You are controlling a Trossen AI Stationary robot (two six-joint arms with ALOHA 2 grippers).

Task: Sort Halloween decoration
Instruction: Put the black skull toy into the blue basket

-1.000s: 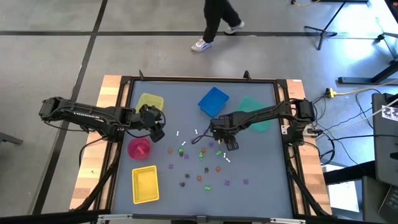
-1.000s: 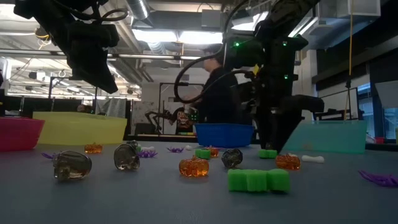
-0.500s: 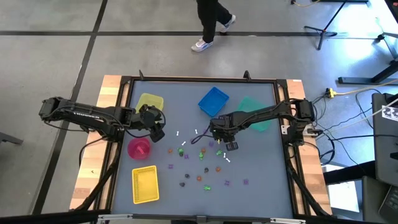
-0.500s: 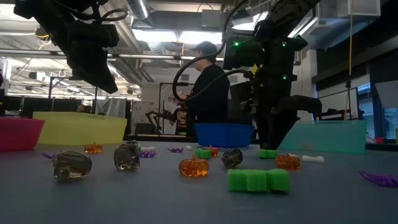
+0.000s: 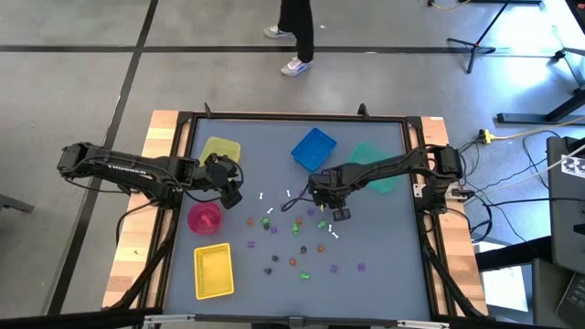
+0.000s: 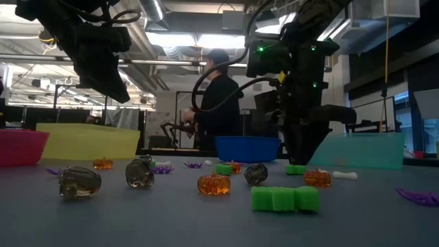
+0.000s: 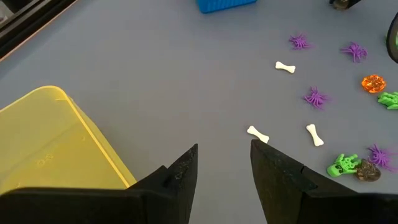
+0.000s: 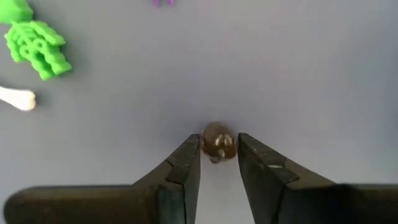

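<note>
My right hand (image 8: 218, 163) is down on the grey counter (image 8: 298, 74), its two dark fingers pinching a small dark rounded plastic skull trinket (image 8: 218, 142) between their tips. Off to one side ahead of it lie a bright green plastic skeleton figure (image 8: 35, 43) and a little white plastic bone (image 8: 17, 98). My left hand (image 7: 224, 163) hangs spread and empty, a yellow plastic bin (image 7: 50, 146) just beside it, with white bones, purple spiders and an orange pumpkin scattered well ahead.
</note>
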